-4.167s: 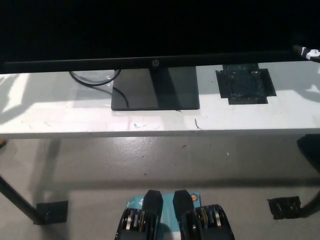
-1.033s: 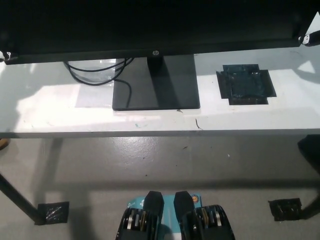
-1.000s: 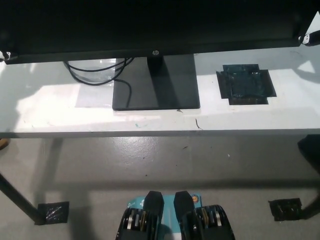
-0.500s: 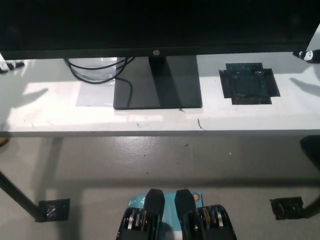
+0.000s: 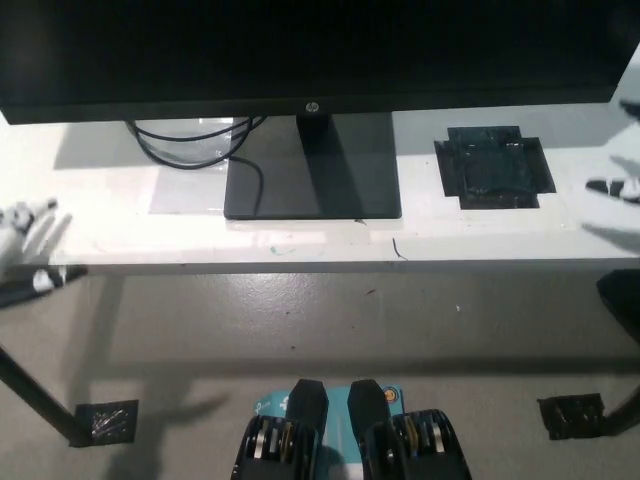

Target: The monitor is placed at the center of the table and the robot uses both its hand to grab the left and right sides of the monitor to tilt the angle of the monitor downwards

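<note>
Hands are off the wide black flat-screen monitor [image 5: 310,50] standing mid white tabletop [image 5: 500,235]: white left hand [image 5: 25,235], fingers spread, at the tabletop's left edge; black right hand [image 5: 618,187], fingers unclear, far right. Tilting seems finished; otherwise both sides need regrasping.

Standing mid-surface [image 5: 300,250] on a base [image 5: 312,180]: monitor [image 5: 300,50]. Lying left behind the base: cable [image 5: 190,150]. Lying right: tape patch [image 5: 492,167]. Hovering apart at the edges: left robot hand [image 5: 25,245], right robot hand [image 5: 618,187].
</note>
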Available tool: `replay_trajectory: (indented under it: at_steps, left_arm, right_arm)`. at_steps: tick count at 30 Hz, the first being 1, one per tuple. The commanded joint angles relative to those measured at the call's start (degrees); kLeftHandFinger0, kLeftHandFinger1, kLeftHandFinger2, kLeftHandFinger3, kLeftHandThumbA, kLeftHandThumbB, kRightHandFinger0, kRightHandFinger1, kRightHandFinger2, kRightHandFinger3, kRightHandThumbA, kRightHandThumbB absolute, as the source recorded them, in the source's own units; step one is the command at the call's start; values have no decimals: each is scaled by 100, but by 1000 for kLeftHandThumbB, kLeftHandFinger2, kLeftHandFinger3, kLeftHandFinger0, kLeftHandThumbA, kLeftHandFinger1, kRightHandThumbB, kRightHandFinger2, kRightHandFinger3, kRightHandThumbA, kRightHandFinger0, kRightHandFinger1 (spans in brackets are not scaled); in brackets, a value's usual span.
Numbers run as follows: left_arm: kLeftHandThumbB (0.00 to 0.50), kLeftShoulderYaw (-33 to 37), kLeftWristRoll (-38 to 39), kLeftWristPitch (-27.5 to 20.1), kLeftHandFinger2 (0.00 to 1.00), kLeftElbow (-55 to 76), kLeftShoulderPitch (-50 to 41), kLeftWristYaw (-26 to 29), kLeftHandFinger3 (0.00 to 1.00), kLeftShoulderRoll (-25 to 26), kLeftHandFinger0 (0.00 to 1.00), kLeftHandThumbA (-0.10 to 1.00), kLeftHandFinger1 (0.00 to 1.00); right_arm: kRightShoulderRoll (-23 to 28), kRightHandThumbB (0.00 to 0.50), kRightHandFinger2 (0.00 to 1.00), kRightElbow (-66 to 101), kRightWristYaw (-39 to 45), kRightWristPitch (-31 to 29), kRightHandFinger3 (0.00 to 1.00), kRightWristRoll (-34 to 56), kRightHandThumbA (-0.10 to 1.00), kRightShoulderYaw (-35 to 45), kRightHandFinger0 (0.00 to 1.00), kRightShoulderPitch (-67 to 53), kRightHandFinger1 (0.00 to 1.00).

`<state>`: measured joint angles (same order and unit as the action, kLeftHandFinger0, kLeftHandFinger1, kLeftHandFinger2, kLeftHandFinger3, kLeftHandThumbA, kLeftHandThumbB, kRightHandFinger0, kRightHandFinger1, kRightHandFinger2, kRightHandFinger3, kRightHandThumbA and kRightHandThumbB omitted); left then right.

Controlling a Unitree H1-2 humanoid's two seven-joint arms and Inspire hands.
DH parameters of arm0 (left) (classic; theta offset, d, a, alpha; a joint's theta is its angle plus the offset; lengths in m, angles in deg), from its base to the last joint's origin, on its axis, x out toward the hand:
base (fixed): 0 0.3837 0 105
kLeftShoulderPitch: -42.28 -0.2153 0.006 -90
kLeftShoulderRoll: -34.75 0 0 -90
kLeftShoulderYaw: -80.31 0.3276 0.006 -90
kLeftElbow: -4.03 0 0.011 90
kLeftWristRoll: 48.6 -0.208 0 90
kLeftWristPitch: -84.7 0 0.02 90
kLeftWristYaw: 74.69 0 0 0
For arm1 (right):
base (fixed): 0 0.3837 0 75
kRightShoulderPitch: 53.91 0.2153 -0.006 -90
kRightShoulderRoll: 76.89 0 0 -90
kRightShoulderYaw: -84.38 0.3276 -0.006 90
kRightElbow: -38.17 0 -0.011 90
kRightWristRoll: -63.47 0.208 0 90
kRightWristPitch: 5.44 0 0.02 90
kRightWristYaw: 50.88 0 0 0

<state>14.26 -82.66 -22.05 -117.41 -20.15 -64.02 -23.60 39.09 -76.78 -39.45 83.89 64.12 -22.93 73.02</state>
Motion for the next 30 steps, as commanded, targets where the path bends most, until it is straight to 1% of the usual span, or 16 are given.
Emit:
replay_trajectory:
  at_steps: [1,5,7,9,10,11,13,15,17,18,19,20,23,24,26,30]
  left_arm:
    - [460,-2543,4390,181,1000,4836,-2436,-134,1000,873,1000,1000,1000]
    - [468,-2691,4430,148,1000,5233,-2920,-61,1000,678,1000,1000,1000]
    - [406,-2377,4453,-97,1000,5868,-3478,175,1000,485,1000,1000,1000]
    - [413,-2160,4232,-40,1000,6155,-3644,192,1000,276,1000,1000,1000]
    - [444,-2070,3776,212,1000,6353,-3659,246,1000,-85,1000,1000,1000]
    - [430,-1955,3516,277,1000,6473,-3730,288,1000,-366,1000,1000,1000]
    - [449,-1559,3611,242,1000,6520,-3776,-6,1000,-389,1000,1000,1000]
    - [458,-1379,3722,201,1000,6495,-3774,-163,1000,-428,1000,1000,1000]
    - [364,-1065,3578,-218,1000,6105,-3609,-341,1000,-750,1000,1000,1000]
    - [376,-992,3510,-159,1000,5968,-3575,-396,1000,-946,1000,1000,1000]
    - [356,-893,3626,-213,1000,5841,-3504,-486,1000,-1058,1000,1000,1000]
    - [407,-824,3700,-126,1000,5725,-3440,-581,1000,-1191,1000,1000,1000]
    - [403,-692,3606,-152,1000,5114,-3318,-758,1000,-1695,1000,1000,1000]
    - [378,-673,3425,-288,1000,4839,-3259,-759,1000,-1861,1000,1000,1000]
    - [408,-677,3148,-393,1000,4173,-3133,-769,1000,-2155,1000,1000,1000]
    - [336,-758,3018,-746,1000,2908,-2803,-849,1000,-2503,1000,1000,1000]
  right_arm:
    - [917,500,1000,3880,2181,198,1000,5197,1000,2326,1000,-1128,1000]
    - [834,500,1000,4236,2024,54,1000,5289,1000,2436,1000,-1503,1000]
    - [676,500,1000,4926,1585,-353,1000,5204,1000,2290,1000,-2103,1000]
    - [544,500,1000,5328,1367,-528,1000,5072,1000,2085,1000,-2417,1000]
    - [420,500,1000,5514,1208,-737,1000,4744,1000,1927,1000,-2632,1000]
    - [277,500,1000,5649,1050,-906,1000,4288,1000,1748,1000,-2774,1000]
    - [-159,479,1000,5909,593,-957,1000,3290,1000,1397,1000,-3035,1000]
    - [-415,452,1000,5913,506,-1038,1000,2834,1000,1211,1000,-3136,1000]
    - [-1027,481,1000,5870,279,-791,1000,2129,1000,842,1000,-3347,1000]
    - [-1375,470,1000,5723,143,-794,1000,1740,1000,737,1000,-3461,1000]
    - [-1560,465,1000,5536,117,-913,1000,1433,1000,673,1000,-3519,1000]
    - [-1755,448,1000,5245,110,-1100,1000,1195,1000,632,1000,-3533,1000]
    - [-2489,442,1000,3960,-32,-1577,1000,589,1000,488,1000,-3447,1000]
    - [-2683,428,1000,3583,-115,-1757,1000,406,1000,500,1000,-3418,1000]
    - [-3010,414,1000,2643,-235,-2079,1000,83,1000,472,1000,-3259,1000]
    - [-3385,402,1000,904,-645,-2626,1000,-414,1000,526,1000,-2813,1000]
